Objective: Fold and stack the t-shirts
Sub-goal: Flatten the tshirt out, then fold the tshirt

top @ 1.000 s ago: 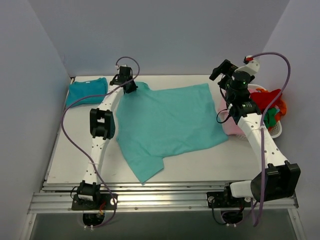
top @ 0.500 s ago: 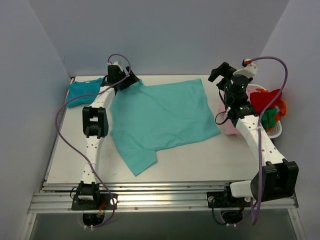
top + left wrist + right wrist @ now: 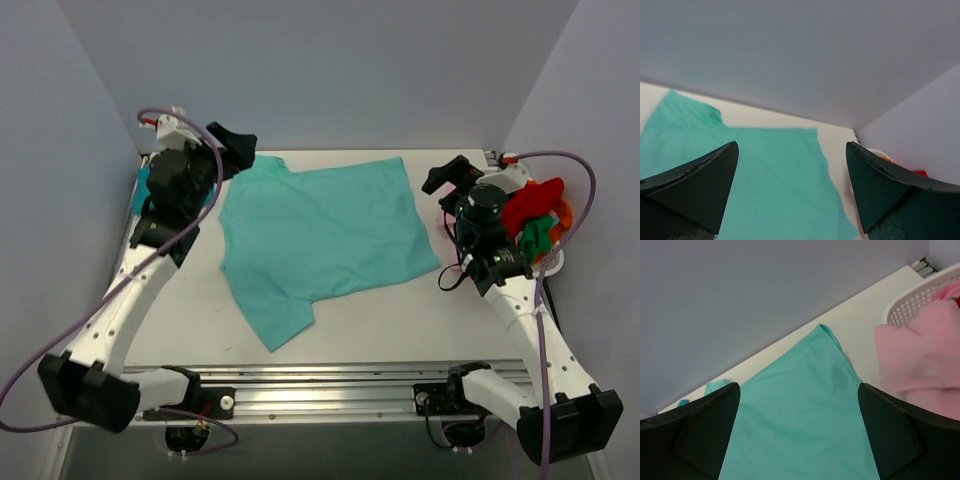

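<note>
Matt cloth t-shirt (image 3: 325, 235), smooth white table (image 3: 400, 310), perforated plastic basket (image 3: 920, 300)

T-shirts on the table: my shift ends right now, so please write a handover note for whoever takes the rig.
Left gripper: open, empty, raised over the far-left corner.
Right gripper: open, empty, beside the white plastic basket.
Light turquoise cotton t-shirt: spread flat mid-table, unfolded.
Darker teal-blue t-shirt: far-left corner, mostly hidden by the left arm.
Done: turquoise shirt laid out. To do: fold it, stack both.

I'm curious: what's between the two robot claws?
The light turquoise t-shirt, spread flat between the left gripper and right gripper; the top view shows it.
</note>
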Motion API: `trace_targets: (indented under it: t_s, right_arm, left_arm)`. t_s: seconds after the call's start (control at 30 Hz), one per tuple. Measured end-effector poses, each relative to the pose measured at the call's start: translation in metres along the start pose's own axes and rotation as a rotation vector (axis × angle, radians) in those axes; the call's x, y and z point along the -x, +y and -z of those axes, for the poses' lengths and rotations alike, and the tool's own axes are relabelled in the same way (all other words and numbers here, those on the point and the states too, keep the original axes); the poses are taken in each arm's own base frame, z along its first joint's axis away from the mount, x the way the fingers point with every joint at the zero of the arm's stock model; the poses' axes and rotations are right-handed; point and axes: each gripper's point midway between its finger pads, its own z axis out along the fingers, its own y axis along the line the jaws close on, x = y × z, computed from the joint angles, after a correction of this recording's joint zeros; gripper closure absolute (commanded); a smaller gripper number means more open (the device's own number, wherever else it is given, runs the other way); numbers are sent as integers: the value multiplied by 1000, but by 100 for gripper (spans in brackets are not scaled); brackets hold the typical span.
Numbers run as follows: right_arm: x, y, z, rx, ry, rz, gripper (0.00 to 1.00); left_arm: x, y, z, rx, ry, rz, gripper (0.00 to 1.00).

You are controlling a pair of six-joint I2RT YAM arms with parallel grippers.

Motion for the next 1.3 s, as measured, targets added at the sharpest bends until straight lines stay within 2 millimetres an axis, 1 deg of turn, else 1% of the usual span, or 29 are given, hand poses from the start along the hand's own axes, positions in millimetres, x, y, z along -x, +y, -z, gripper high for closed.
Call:
trace_targets:
  t_s: [0.03,0.07,0.1,0.13,0.17,0.2,0.27,0.3,0.33,0.37,0.4,0.43,0.47,0.6,0.73,0.83,0.93,1.0,1.07,1.3]
  right_arm:
    - [-10,-6,10,-9,19,-8,0]
    - [-18,-11,17,-21,34,-19,0]
    - [-29,-18,24,-36,57,-28,0]
    - [-39,-27,31,-55,80,-34,0]
    - [-51,-35,37,-74,104,-39,0]
    - [-62,-45,44,-97,128,-43,0]
    - [-82,-61,56,-133,175,-44,0]
    - [-92,-69,64,-152,199,-47,0]
    - [-98,-75,70,-162,214,-49,0]
    - [-103,-81,76,-174,226,-52,0]
    - [-107,-85,81,-180,235,-54,0]
    - [-108,-88,86,-185,238,-59,0]
    - [-109,-90,89,-187,243,-63,0]
    - [-109,-92,95,-193,246,-71,0]
    - [-112,-96,97,-206,258,-61,0]
    - [-116,-99,95,-224,273,-47,0]
    - [-122,-102,90,-248,292,-27,0]
    - [-126,-105,88,-261,304,-14,0]
    - [-128,-105,86,-266,306,-9,0]
    - [-131,-105,78,-273,306,9,0]
  left_arm:
    - [-8,-11,24,-4,-17,7,1]
    - [-22,-21,50,-12,-6,19,0]
    - [-41,-28,66,-18,17,40,0]
    - [-67,-24,77,6,62,52,6]
    - [-97,-14,85,48,111,62,7]
    - [-133,3,94,109,186,52,8]
    - [-203,42,117,250,343,12,10]
    - [-243,67,136,341,445,-26,10]
    - [-270,86,156,407,523,-58,10]
    - [-290,99,173,457,579,-85,10]
    - [-303,108,189,496,623,-108,10]
    - [-313,112,201,525,654,-122,10]
    - [-319,111,210,539,671,-131,10]
    - [-341,103,231,563,689,-113,10]
    - [-361,111,256,588,721,-92,12]
    - [-369,113,273,603,738,-84,13]
    - [-377,102,288,580,755,-81,13]
    - [-382,99,299,582,767,-89,13]
    - [-387,101,304,597,766,-98,13]
    - [-387,100,291,618,678,-59,15]
